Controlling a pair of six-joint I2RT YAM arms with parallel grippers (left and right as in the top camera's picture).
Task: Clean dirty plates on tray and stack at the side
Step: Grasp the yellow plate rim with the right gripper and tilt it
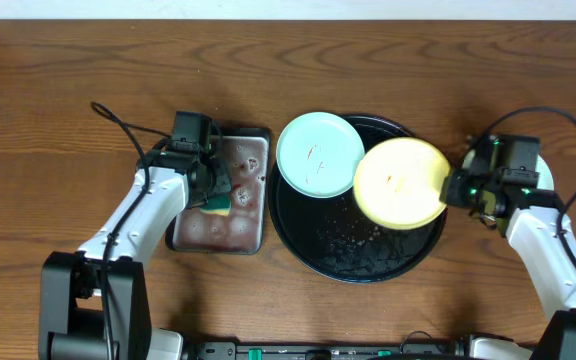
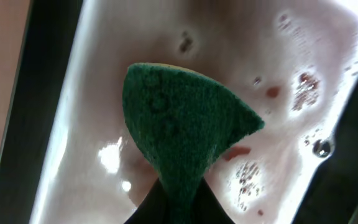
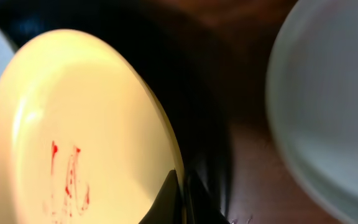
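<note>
The round black tray [image 1: 343, 255] sits in the middle of the table. A mint-blue plate [image 1: 318, 153] with faint orange smears lies on its upper left rim. My right gripper [image 1: 455, 188] is shut on the right rim of the yellow plate [image 1: 399, 183] and holds it above the tray's right side. The yellow plate [image 3: 73, 137] shows red smears in the right wrist view. A second pale plate [image 3: 328, 99] lies on the bare wood at the right. My left gripper [image 1: 216, 190] is shut on a green sponge [image 2: 182, 127] over the metal pan [image 1: 220, 215].
The rectangular metal pan [image 2: 104, 93] holds foamy water with red stains, left of the tray. Cables run from both arms across the wood tabletop [image 1: 68, 60]. Water drops lie on the tray floor.
</note>
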